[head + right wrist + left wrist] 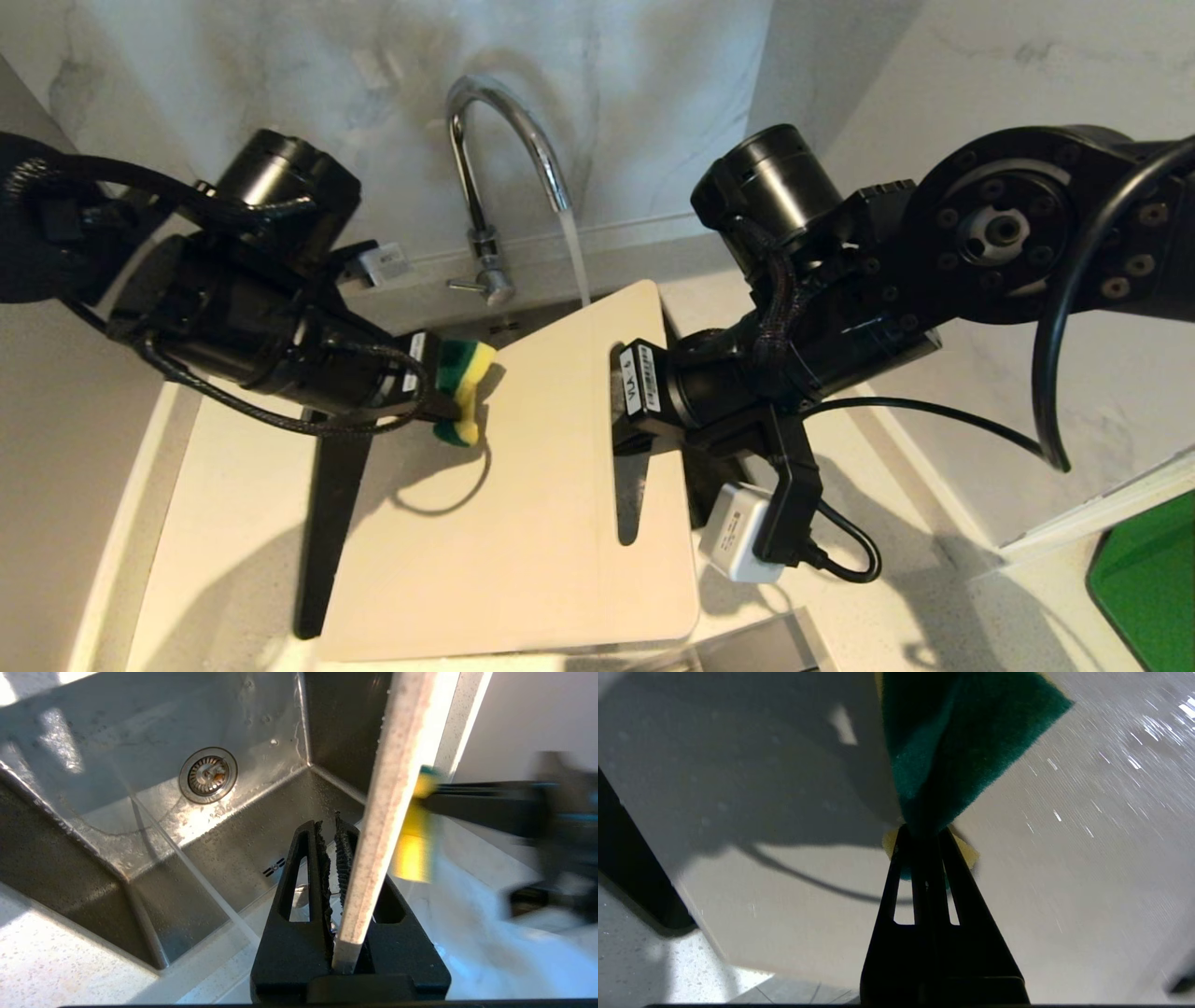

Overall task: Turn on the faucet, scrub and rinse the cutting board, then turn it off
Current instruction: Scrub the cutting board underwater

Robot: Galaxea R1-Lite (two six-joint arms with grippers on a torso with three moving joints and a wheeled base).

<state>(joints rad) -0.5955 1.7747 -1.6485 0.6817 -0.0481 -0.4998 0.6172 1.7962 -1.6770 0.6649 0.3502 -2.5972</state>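
A stainless-steel sink basin [154, 826] with a round metal drain strainer [208, 774] in its floor — wet, beaded with droplets. Pale speckled stone countertop [943, 597] surrounds it; grey-veined marble wall panels [653, 84] stand behind. A bright green flat object [1148, 588] lies at the counter's right edge.
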